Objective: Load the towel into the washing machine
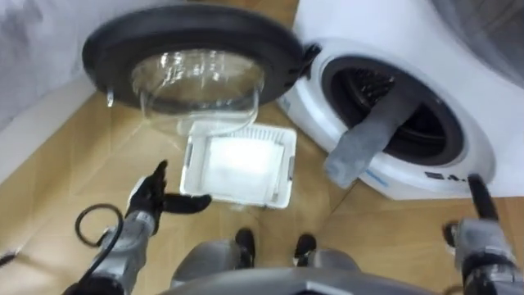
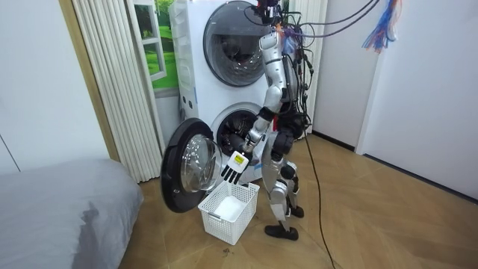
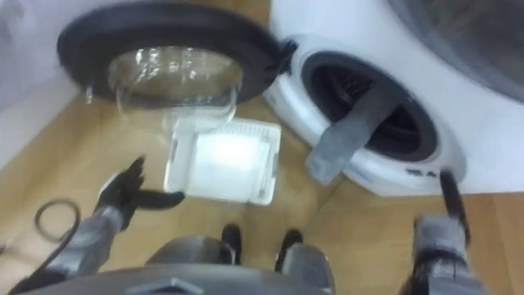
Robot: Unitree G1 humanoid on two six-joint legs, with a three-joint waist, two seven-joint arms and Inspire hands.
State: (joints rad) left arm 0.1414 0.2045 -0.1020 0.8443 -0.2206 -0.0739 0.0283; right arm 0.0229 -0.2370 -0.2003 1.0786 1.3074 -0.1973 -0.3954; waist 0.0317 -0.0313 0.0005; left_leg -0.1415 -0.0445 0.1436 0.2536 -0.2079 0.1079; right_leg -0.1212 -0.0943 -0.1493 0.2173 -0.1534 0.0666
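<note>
The robot stands on the light wooden plank floor (image 1: 65,172), right in front of the white front-loading washing machine (image 1: 409,182), with a second round-doored machine (image 2: 231,45) stacked on top of it.

Its left hand (image 1: 155,199) is held out low in front of it with the dark fingers spread wide and the thumb stuck out sideways. It holds nothing and touches nothing. It hovers just beside the near corner of the white rectangular plastic laundry basket (image 1: 190,168).

The right hand (image 1: 478,201) is raised near the lower edge of the machine's front. What I can see of its fingers is straight and points up at the white panel, and they grip nothing.

The grey towel (image 1: 364,143), soft and limp, lies half in and half out. Its upper end is inside the dark, ribbed drum (image 1: 430,123). The rest drapes over the lip of the round opening and hangs down the smooth front, apart from both hands.

The round door (image 1: 123,41) is swung fully open to the robot's left. It has a thick black rim, and its clear glass bowl (image 1: 201,90) bulges out above the basket.

The basket sits on the floor between the door and the robot's feet. Its walls are slotted, and its inside shows plain, bright white.

In the room view a grey bed (image 2: 60,202) sits at the left, beside a pale pleated screen (image 2: 112,75).
</note>
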